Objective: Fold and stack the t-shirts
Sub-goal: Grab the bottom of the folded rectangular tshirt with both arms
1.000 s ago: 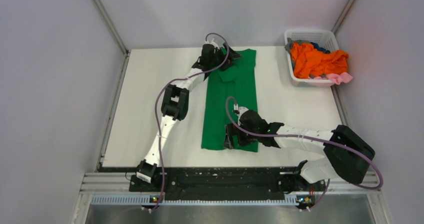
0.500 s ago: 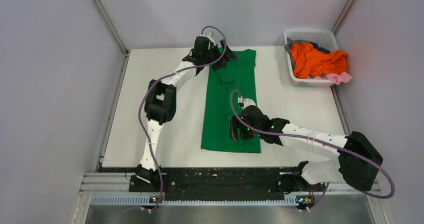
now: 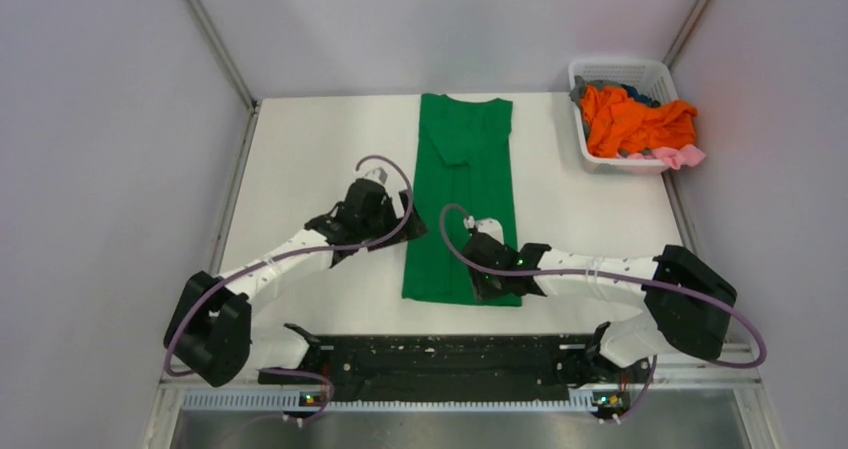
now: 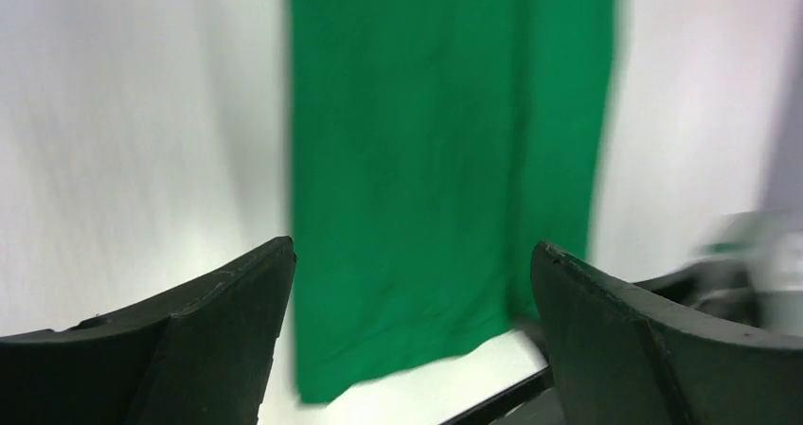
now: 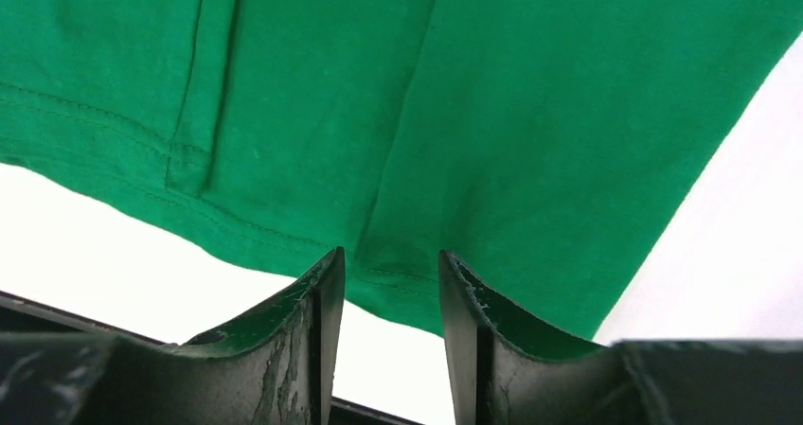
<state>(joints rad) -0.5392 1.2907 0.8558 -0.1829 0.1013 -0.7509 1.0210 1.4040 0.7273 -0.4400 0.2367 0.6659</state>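
Green t-shirt [image 3: 462, 199] lies flat mid-table [image 3: 310, 159], already narrowed into a long strip, collar at the far end, hem [image 5: 284, 231] toward my bases. I judge the lengthwise folds done and the crosswise fold next, which would explain both my pincers sitting at the near half.

Right pincer [image 5: 383, 259]: low over the hem's right part, fingers parted by a narrow gap, nothing between them. Its wrist view shows cloth just past the tips and bare table showing in the gap below the hem edge. Looks placed to take the hem.

Left pincer [image 4: 412, 255]: fingers wide apart, holding nothing. From above it sits just beside the strip's left edge, about level with the lower half. Its wrist view is blurred; the shirt lies ahead, between the two fingers' lines, not touched.

Remaining shirts, the orange t-shirt [image 3: 635, 119] on top, sit heaped in the white basket [image 3: 640, 69] at the far right corner, well apart from both pincers.
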